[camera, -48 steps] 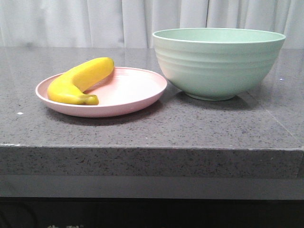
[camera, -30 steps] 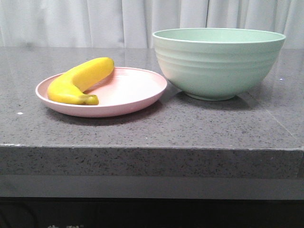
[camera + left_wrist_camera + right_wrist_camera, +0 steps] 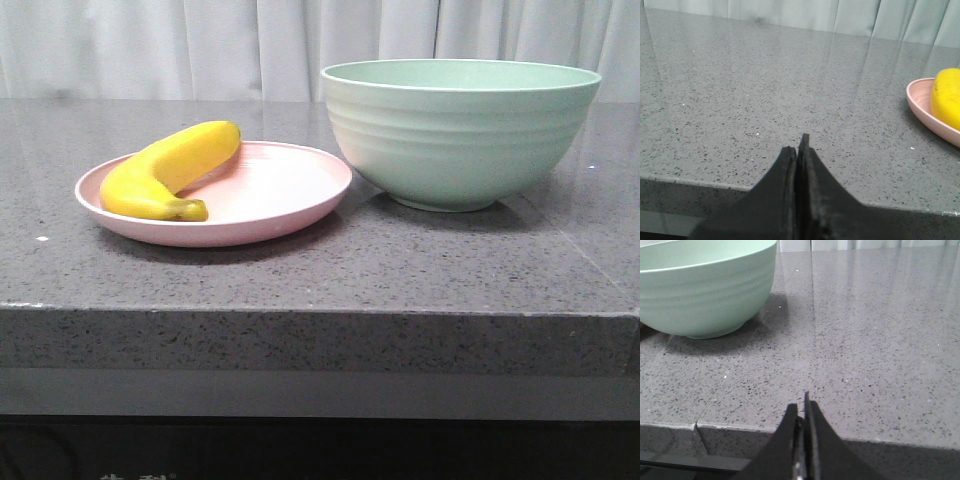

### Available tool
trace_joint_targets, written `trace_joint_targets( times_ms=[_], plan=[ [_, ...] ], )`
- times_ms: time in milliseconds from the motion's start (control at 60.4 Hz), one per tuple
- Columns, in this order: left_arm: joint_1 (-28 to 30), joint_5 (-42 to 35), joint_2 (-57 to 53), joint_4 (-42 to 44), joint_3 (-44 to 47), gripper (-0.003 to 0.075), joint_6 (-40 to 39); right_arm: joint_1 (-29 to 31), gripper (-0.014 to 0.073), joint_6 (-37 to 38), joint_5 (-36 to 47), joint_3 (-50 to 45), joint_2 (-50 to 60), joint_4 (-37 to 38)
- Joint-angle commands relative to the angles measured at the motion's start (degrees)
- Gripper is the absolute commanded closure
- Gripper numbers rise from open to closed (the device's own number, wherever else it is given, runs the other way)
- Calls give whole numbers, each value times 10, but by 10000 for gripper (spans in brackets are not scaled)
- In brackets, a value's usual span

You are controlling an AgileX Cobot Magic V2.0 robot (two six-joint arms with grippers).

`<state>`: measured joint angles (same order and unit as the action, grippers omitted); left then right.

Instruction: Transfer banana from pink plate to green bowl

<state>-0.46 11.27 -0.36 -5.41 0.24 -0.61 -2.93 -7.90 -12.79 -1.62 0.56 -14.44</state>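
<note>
Two grippers wait at the front edge of the speckled grey stone counter (image 3: 300, 270), both with fingers pressed together and empty: the left gripper (image 3: 799, 150) near the left side, the right gripper (image 3: 801, 407) near the right side. Going from left to right, the short curved glossy yellow banana (image 3: 168, 170) lies on the left half of the round shallow pale-pink plate (image 3: 270, 195), its dark stem tip toward the front. Just beside the plate, toward the right edge, stands the deep ridged mint-green bowl (image 3: 460, 135). I judge the banana light but smooth and a little slippery, and soft if squeezed hard; the thick middle seems the best place to hold it, with gentle pressure
</note>
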Motion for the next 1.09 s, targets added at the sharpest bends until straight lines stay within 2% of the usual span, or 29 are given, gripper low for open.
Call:
trace_joint_targets(
  times_ms=[0,314,596,778,910,1076],
  plan=[
    [0,-49,-12,-2,2,738,0,4,662,-6,47,3,13,4],
    [0,-57,-12,-2,2,738,0,4,662,-6,47,3,13,4],
    [0,-129,-12,-16,-13,738,0,4,662,-6,83,10,13,-7],
    [0,-74,32,16,-114,738,0,4,657,-6,35,102,-5,-6],
    [0,-44,135,25,-200,738,0,4,652,-6,-6,190,-81,-4],
    [0,-45,253,25,-252,738,0,4,652,-6,-10,270,-181,-4]
  ],
)
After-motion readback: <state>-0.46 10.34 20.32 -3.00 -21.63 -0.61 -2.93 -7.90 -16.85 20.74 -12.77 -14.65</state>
